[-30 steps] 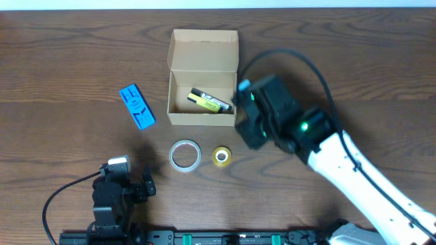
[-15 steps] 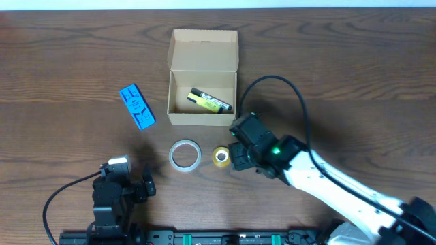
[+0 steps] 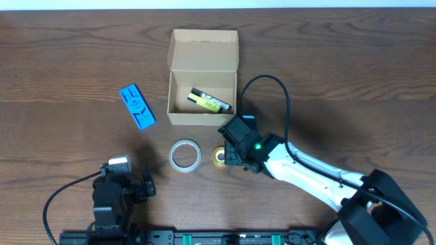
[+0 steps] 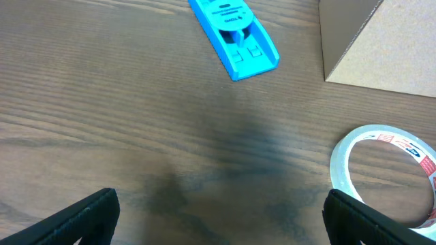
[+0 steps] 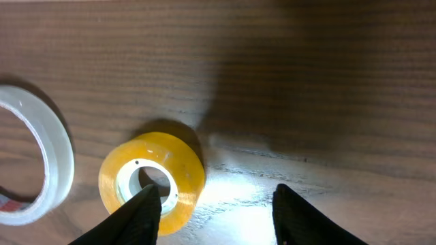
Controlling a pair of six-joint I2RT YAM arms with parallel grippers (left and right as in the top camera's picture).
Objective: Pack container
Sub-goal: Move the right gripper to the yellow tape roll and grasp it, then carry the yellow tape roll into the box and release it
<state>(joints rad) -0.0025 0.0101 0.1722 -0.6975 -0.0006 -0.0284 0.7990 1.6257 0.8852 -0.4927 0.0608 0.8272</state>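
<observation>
The tan cardboard container (image 3: 203,116) stands open at the table's middle back, flap lid raised, with a yellow-and-black item (image 3: 208,101) inside. Its corner shows in the left wrist view (image 4: 381,41). My right gripper (image 3: 230,158) is open and low over the table, just right of a small yellow tape roll (image 3: 220,156). In the right wrist view its left finger overlaps the roll's (image 5: 151,182) hole and its right finger is over bare wood; the gripper (image 5: 216,211) holds nothing. My left gripper (image 4: 218,218) is open and empty near the front edge.
A clear tape roll (image 3: 184,154) lies left of the yellow roll; it also shows in both wrist views (image 4: 385,170) (image 5: 41,163). A blue flat tool (image 3: 137,107) lies left of the container, also in the left wrist view (image 4: 235,34).
My right arm has moved from beside the container's right side forward and left, down to the yellow tape roll. The left arm has not moved.
</observation>
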